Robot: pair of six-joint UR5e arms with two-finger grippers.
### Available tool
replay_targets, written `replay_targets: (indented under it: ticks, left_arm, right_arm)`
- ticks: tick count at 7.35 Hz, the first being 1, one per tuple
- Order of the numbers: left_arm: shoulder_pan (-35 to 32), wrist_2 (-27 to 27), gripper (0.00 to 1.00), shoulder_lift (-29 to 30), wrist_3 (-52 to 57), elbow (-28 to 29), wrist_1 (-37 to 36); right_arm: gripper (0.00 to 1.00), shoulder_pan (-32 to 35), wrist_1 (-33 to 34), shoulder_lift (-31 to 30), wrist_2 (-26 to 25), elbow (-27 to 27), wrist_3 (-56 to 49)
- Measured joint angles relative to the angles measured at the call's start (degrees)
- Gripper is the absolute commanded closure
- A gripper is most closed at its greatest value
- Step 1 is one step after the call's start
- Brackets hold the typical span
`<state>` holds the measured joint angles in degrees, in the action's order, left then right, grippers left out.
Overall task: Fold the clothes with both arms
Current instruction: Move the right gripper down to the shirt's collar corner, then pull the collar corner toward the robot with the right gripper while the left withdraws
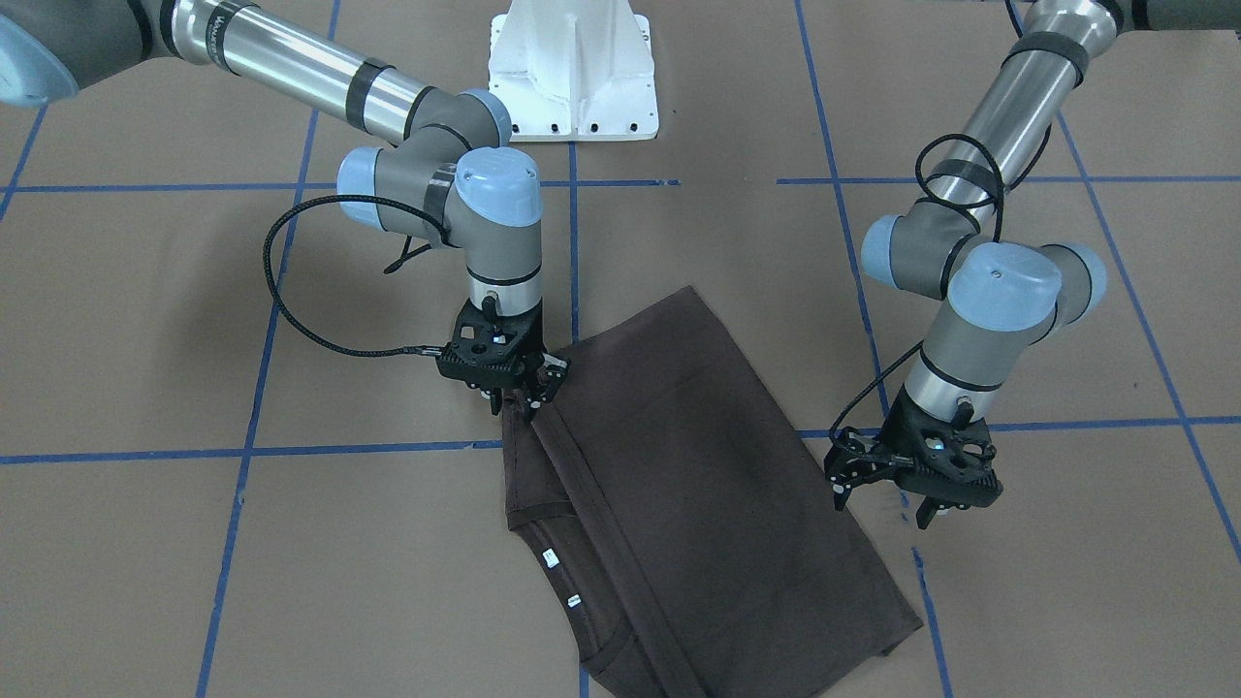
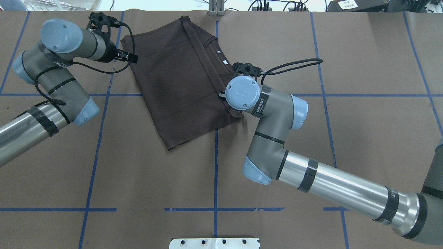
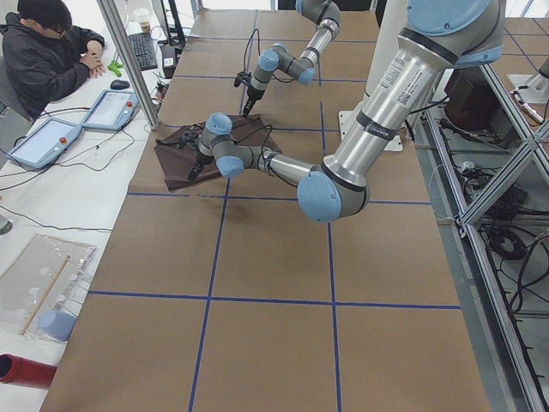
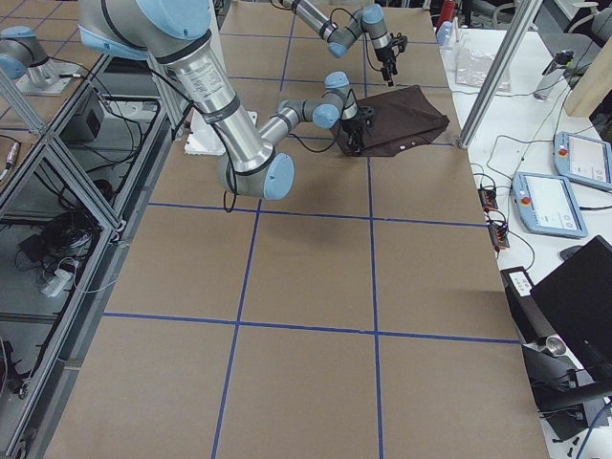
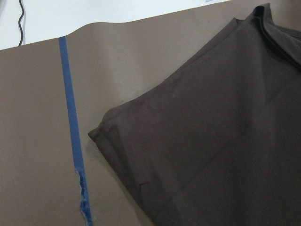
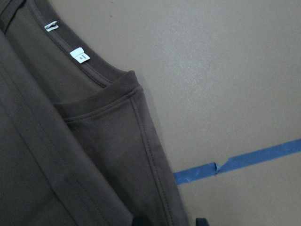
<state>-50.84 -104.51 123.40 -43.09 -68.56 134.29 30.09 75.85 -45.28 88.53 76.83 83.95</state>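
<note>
We see a wide table (image 1: 145, 320) covered in brown paper and marked into squares by blue tape lines (image 1: 252, 451). The two arms reach out over it from either side of a white pedestal (image 1: 572, 73). In the front-facing view the right arm (image 1: 291, 63) comes in from the view's left and the left arm (image 1: 1008, 107) from its right.

Between their wrists lies the dark brown T-shirt (image 1: 698, 465). It is folded into a rough oblong, flat on the paper, and sits askew to the grid. It is well out from the pedestal, across the middle tape line and close to the table's far edge.

The right gripper (image 1: 528, 388) points down at the shirt's shoulder edge, near the collar (image 6: 89, 70). In its wrist view we make out two dark fingertips (image 6: 141, 221) set apart, with the shoulder edge of the shirt between them. We therefore read its jaws as parted and not yet closed on the cloth.

The left gripper (image 1: 880, 504) hangs over bare paper just beside the shirt's opposite edge. Its jaws are spread wide and hold nothing.

Smallest of all, we find two white neck tags (image 1: 550, 557) showing inside the ribbed collar
</note>
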Motion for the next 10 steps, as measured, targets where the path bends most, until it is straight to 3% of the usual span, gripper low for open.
replay_targets:
  ticks: [4,7,8,10]
  left_arm:
    - [0.04,0.00,0.00,-0.33,0.10,0.11,-0.05]
    - [0.04,0.01,0.00,-0.35,0.11,0.23,-0.08]
    - [0.04,0.01,0.00,-0.38,0.14,0.25,-0.08]
    - [0.04,0.00,0.00,-0.37,0.12,0.26,-0.08]
  right_arm:
    - [0.54,-0.31,0.00,-0.11,-0.02,-0.41,-0.02]
    - [0.82,-0.38,0.00,-0.02,-0.03,-0.88,-0.11]
    - [1.00,-0.38,-0.02,0.02,-0.03,-0.99,-0.17]
    - [1.00,-0.40,0.02,0.06,-0.03,-1.13,-0.28]
